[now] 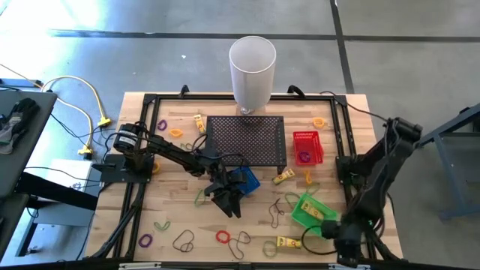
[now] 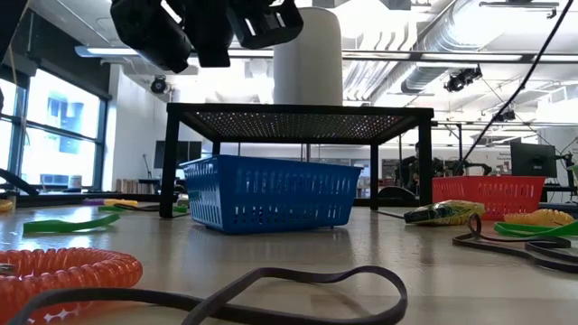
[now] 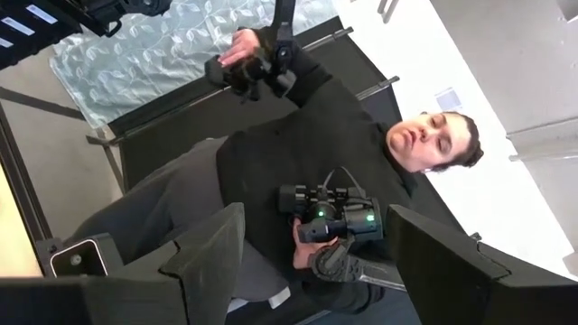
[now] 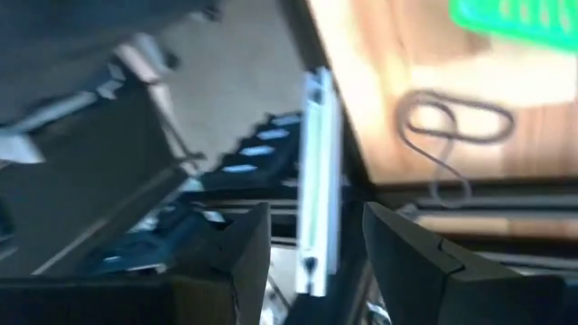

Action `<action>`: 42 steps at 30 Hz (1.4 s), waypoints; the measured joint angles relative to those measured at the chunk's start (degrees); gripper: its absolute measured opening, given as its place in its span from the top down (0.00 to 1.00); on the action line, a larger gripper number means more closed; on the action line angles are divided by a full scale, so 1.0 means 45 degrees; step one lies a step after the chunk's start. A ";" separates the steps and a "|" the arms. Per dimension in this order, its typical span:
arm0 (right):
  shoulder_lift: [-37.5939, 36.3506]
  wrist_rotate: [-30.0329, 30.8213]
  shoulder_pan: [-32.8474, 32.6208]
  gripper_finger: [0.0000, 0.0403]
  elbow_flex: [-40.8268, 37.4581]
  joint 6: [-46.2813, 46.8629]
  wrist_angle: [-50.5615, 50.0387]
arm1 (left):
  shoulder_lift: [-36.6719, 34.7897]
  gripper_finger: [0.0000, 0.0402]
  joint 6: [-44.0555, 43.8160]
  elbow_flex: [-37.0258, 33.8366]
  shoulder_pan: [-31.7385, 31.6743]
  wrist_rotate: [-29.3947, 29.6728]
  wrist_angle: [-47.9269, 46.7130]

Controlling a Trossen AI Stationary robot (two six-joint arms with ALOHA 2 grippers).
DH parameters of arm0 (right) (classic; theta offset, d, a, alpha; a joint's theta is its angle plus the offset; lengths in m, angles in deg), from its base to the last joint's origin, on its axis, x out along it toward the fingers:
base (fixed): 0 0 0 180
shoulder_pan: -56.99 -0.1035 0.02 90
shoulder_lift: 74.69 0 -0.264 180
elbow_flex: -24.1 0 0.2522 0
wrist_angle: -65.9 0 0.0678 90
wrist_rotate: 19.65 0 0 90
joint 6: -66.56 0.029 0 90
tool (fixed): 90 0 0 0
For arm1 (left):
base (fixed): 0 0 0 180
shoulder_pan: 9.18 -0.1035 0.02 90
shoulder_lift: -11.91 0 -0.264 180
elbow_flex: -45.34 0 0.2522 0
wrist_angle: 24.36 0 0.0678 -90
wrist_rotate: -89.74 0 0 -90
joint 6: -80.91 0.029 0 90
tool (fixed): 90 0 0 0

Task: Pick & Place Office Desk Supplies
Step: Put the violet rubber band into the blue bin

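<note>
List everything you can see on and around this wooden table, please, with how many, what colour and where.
Tall white cylinder: one, white, far edge, middle.
Black perforated mesh stand: one, black, table centre, in front of the cylinder.
Small blue plastic basket: one, blue, by the stand's near edge, partly under the left gripper.
Red plastic basket: one, red, right of the stand.
Green plastic basket: one, green, near right.
Thin band-like loops: many; red, green, purple, orange, dark; scattered over the table.
Small yellow rectangular pieces: several, yellow, scattered.
Person in dark clothing: one, off the table's near side, holding controllers.
Left gripper: open, above the table's middle.
Right gripper: open, near right corner.
</note>
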 joint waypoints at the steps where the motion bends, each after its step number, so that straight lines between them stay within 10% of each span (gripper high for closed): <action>1: 0.0268 -0.0128 -0.0005 0.59 0.0000 0.0005 -0.0123 | 0.0000 0.35 -0.0002 0.0000 0.0000 -0.0016 0.0000; 20: 0.3887 -0.0393 -0.0046 0.59 -0.0005 -0.0107 -0.0885 | 0.0000 0.35 -0.0784 0.0000 -0.0060 -0.0335 0.0010; 42: 0.3959 0.0038 -0.1352 0.59 -0.0066 -0.0243 -0.0677 | 0.0000 0.35 -0.1294 -0.0005 -0.0491 -0.0330 0.0384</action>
